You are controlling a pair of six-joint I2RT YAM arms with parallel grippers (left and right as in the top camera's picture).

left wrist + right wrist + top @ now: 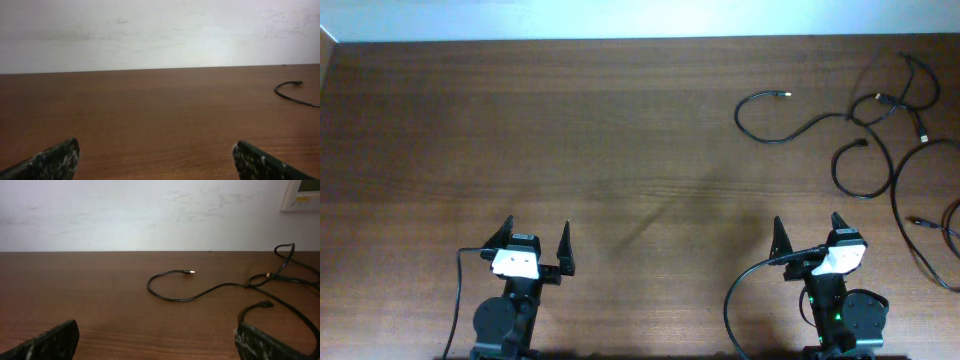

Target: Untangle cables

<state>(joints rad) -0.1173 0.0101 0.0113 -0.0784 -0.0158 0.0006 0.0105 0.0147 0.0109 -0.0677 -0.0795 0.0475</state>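
cables: several thin black cables (pixel 876 100) lie loose on the table (pixel 620 120) in the upper right of the overhead frame, and some cross each other near the right edge.
left-most cable: the left-most cable (pixel 767 141) makes an open loop toward the frame centre and ends in a small metal plug. Its other end runs right into the crossing cords.
hooked cable: the hooked cable (pixel 834 170) is a short curl just below the crossing, closer to the lower edge of the frame.
right gripper: the right gripper (pixel 807 228) sits at the lower right with its jaws spread wide, holding nothing. the cables lie above it and to its right in the frame, well apart from its fingertips.
right wrist view: the left-most cable (pixel 172 299) lies at mid-frame beyond the fingers (pixel 55 340), its plug pointing right. more cords gather toward the right edge, and 1 arches up off the table at upper right.
left gripper: the left gripper (pixel 537 232) sits at the lower left, jaws also wide and holding nothing, well apart from every cable.
left wrist view: only the left-most cable (pixel 280 94) shows, at the right edge.
edges: the table's far edge meets a white wall (pixel 620 18) along the top of the frame. at least 1 cord runs out of the frame on the right, so i cannot tell where it ends.
open room: bare wood spans the left and centre of the frame, and also lies between the 2 grippers.
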